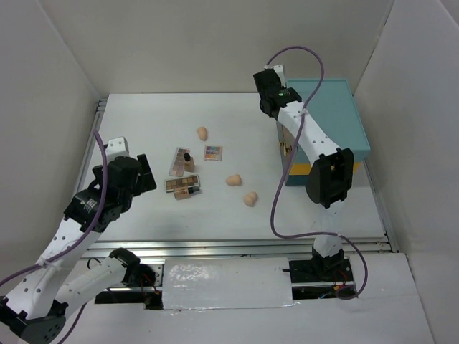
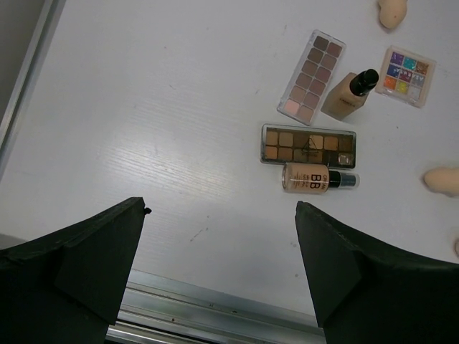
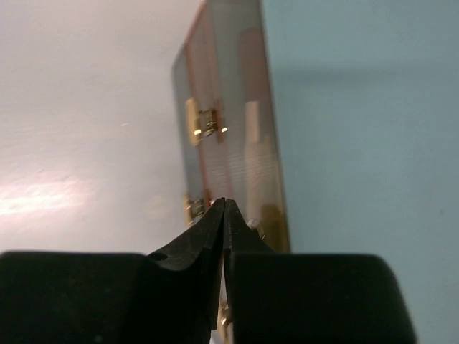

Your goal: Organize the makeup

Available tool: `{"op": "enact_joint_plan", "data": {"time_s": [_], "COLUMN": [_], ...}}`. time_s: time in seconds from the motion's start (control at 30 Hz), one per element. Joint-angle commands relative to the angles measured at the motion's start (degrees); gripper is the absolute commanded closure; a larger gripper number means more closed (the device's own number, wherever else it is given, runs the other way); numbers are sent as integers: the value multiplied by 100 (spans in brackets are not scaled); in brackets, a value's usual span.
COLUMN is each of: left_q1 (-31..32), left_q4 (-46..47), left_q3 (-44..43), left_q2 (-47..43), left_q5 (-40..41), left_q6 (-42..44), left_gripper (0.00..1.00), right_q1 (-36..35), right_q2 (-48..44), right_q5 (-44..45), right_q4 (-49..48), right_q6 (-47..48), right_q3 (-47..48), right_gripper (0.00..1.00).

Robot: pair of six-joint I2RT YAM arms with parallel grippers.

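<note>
The makeup lies mid-table: three peach sponges [image 1: 202,133], [image 1: 234,180], [image 1: 250,198], a pink-toned palette [image 2: 312,77], a brown palette [image 2: 308,145], a small colourful palette [image 2: 406,75], a black-capped foundation bottle [image 2: 350,94] and a lying beige BB bottle [image 2: 315,178]. My left gripper [image 2: 221,208] is open and empty, hovering above the table near its front rail, left of the items. My right gripper [image 3: 224,202] is shut with nothing between the fingers, above the left edge of the teal case [image 3: 358,107], close to a gold latch [image 3: 203,122].
The big teal case [image 1: 333,118] stands closed at the back right. White walls enclose the table on three sides. A metal rail [image 2: 215,315] runs along the near edge. The right arm [image 1: 308,140] stretches over the case's left side.
</note>
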State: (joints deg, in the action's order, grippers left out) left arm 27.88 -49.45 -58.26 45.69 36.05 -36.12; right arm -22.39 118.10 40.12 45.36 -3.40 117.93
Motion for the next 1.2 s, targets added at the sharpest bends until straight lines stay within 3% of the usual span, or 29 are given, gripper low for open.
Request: {"op": "enact_joint_plan", "data": {"time_s": [0.0, 0.03, 0.1, 0.17, 0.2, 0.3, 0.33, 0.4, 0.5, 0.63, 0.7, 0.9, 1.03, 1.17], "left_q1": [-28, -37, -37, -37, -37, -28, -28, -46, -81, -46, -37, 7, 7, 33], "left_q4": [146, 251, 645, 1189, 1793, 2859, 3523, 4186, 5171, 6340, 6886, 7906, 8091, 8961], "left_q3": [-370, -379, -362, -257, -143, -124, -185, -500, -1245, -2354, -3282, -5017, -6134, -7161], "left_q2": [27, 19, 27, 89, 159, 738, 1227, 1826, 3624, 5473, 6264, 8715, 9755, 10713], "left_q5": [-307, -466, -739, -1616, -1915, -3198, -3749, -4253, -5080, -5555, -6002, -6022, -5978, -6075], "left_q6": [-79, -62, -263, -369, -413, -492, -536, -790, -1283, -1915, -2346, -3102, -3392, -4007], "left_gripper": [1, 1, 1, 1, 1, 1, 1, 1, 1, 1, 1, 1, 1, 2], "right_q1": [-405, -537, -905, -1082, -1161, -1162, -1171, -1171, -1197, -1206, -1197, -1232, -1250, -1259], "right_q2": [-1060, -1383, -1658, -2088, -2281, -3405, -4139, -4890, -6244, -7634, -7950, -8689, -8927, -9015], "right_q5": [-863, -1083, -972, -979, -1049, -1532, -1664, -2190, -3181, -4116, -4440, -5197, -5591, -5761], "right_q4": [-115, -194, -335, -265, -230, -492, -885, -1265, -2039, -2602, -2716, -3025, -3121, -3043], "right_q6": [32, 67, 111, 33, -72, -520, -617, -925, -1329, -1707, -1997, -2490, -2622, -2491], "right_q3": [-111, -173, -244, -244, -331, -1188, -1515, -2584, -3859, -4883, -5295, -6044, -6387, -6467], "right_gripper": [93, 86, 80, 68, 49, 24, 0, 0, 0, 0, 0, 0, 0, 0]}}
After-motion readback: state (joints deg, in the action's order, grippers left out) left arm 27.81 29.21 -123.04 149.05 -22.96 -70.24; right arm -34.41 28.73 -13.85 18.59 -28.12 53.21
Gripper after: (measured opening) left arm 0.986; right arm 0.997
